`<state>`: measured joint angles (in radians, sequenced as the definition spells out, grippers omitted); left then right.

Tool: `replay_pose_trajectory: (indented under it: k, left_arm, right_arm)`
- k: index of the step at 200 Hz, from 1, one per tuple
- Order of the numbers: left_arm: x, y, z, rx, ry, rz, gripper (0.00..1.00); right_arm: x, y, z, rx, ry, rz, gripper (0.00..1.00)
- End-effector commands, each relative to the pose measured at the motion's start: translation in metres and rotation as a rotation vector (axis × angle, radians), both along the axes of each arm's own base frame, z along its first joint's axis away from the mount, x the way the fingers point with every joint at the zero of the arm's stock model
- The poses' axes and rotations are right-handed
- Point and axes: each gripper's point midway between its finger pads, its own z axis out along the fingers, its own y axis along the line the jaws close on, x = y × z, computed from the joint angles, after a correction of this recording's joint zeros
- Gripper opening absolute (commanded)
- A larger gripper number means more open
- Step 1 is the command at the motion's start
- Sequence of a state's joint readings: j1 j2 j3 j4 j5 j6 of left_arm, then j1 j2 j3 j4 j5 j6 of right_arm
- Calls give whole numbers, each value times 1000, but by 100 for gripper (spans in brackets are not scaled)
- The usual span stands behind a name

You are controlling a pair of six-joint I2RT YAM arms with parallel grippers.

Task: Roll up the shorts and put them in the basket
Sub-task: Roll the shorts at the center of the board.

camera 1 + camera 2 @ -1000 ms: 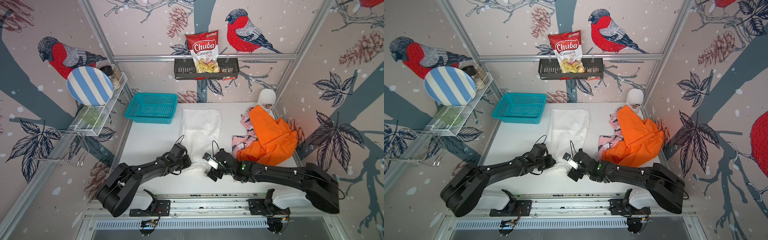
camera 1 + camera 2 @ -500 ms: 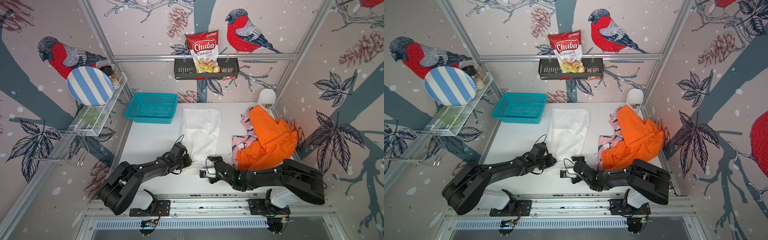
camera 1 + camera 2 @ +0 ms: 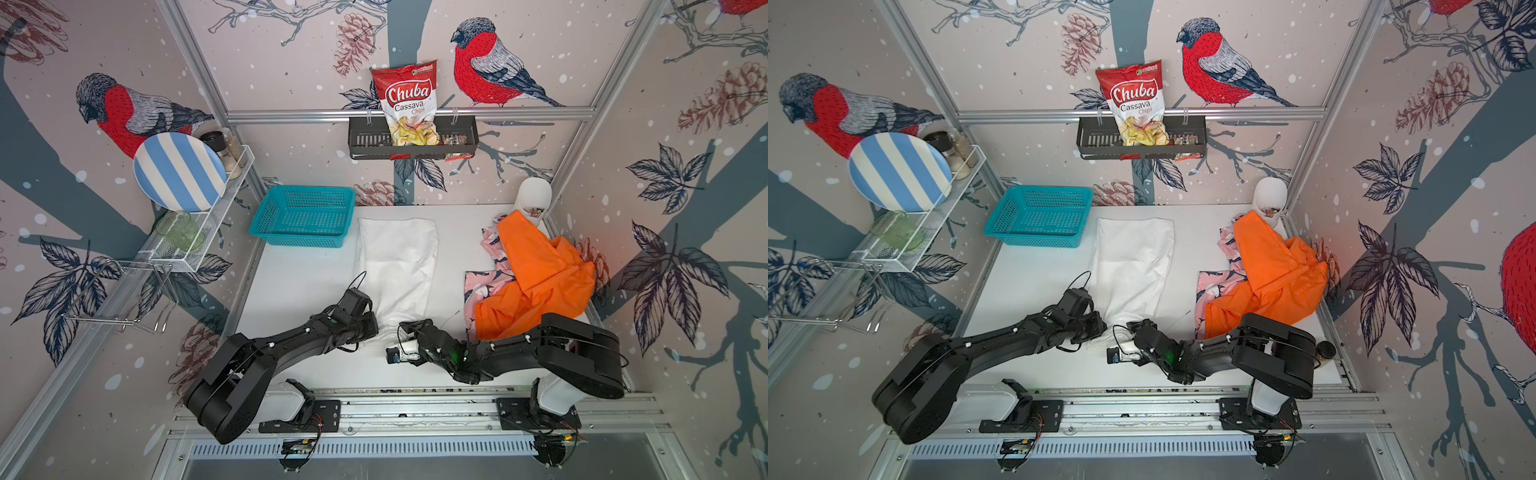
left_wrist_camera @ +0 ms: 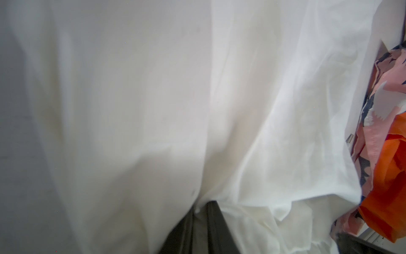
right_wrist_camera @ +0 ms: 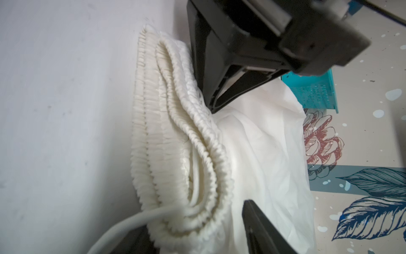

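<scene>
Left wrist view shows the left tool clamped on the white shorts, laid flat on the counter. At the other end of the waistband the right tool has returned, its jaws, wide a second ago, narrowing around the fold but seemingly not pinching yet, so rolling looks about to begin. Writing: "Chuba Cassava Chips" on the red bag in the wall rack.

free: bare table centre-left, below teal basket | blocked: white shorts mid-frame; orange shorts over pink shorts at right | lower frame: left arm, right arm span the front edge
</scene>
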<state>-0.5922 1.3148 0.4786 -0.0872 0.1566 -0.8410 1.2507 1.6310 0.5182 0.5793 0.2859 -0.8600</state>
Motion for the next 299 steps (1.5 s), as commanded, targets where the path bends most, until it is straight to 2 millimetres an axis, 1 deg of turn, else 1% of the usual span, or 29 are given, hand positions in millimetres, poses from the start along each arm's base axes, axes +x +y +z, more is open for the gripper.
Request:
replay_pose_trajectory:
  k: [1, 11, 23, 50, 73, 90, 111, 127, 141, 152, 161, 170, 181, 206, 224, 234, 248, 266, 282, 299]
  left_arm:
    - [-15, 13, -11, 50, 70, 18, 19]
    - [-16, 12, -11, 43, 72, 16, 19]
    - [-16, 12, -11, 37, 73, 17, 19]
    - [-16, 11, -11, 32, 71, 16, 18]
    - [-17, 10, -10, 27, 71, 15, 18]
    - [-17, 12, -9, 30, 69, 18, 18]
    - [-17, 14, -6, 31, 56, 24, 19]
    - [-13, 15, 7, 23, 18, 40, 20]
    - [-8, 20, 17, 34, -16, 65, 20]
    - [-5, 24, 21, 46, -27, 85, 22]
    - [-4, 27, 26, 52, -34, 93, 28]
    - [0, 29, 36, 58, -58, 101, 34]
    - [5, 32, 51, 64, -100, 114, 40]
    - [18, 37, 91, 64, -204, 146, 46]
    - [20, 40, 107, 72, -228, 149, 48]
    - [18, 40, 111, 79, -225, 143, 49]
    - [15, 40, 112, 76, -216, 131, 50]
    - [8, 39, 106, 71, -189, 113, 51]
    - [2, 36, 97, 58, -165, 90, 52]
    - [-3, 33, 91, 46, -139, 64, 52]
  right_arm:
    - [-9, 2, -2, 12, 59, -1, 83]
    - [-13, 4, -4, 8, 79, 14, 85]
    - [-15, 6, -5, 10, 96, 20, 84]
    - [-17, 11, -11, -6, 112, 31, 78]
    - [-15, 18, -12, -3, 105, 35, 72]
    - [-12, 21, -11, -2, 92, 25, 58]
    - [-15, 22, -8, 2, 117, 30, 29]
    - [-21, 23, -5, 9, 173, 28, 10]
    - [-26, 22, -4, 17, 240, 16, 0]
    - [-33, 21, -3, 15, 323, 15, 0]
    - [-40, 21, -3, 9, 416, 21, 0]
    - [-45, 22, 0, 17, 515, 15, 0]
    - [-43, 23, 4, 37, 637, -22, 0]
    - [-34, 27, 13, 91, 900, -117, 0]
    - [-30, 33, 14, 121, 1066, -167, 0]
    - [-25, 36, 10, 131, 1157, -221, 0]
    - [-14, 38, -1, 128, 1300, -321, 0]
    - [-3, 40, -9, 148, 1427, -403, 0]
    - [8, 42, -10, 217, 1535, -468, 1]
    - [24, 39, -15, 280, 1647, -575, 0]
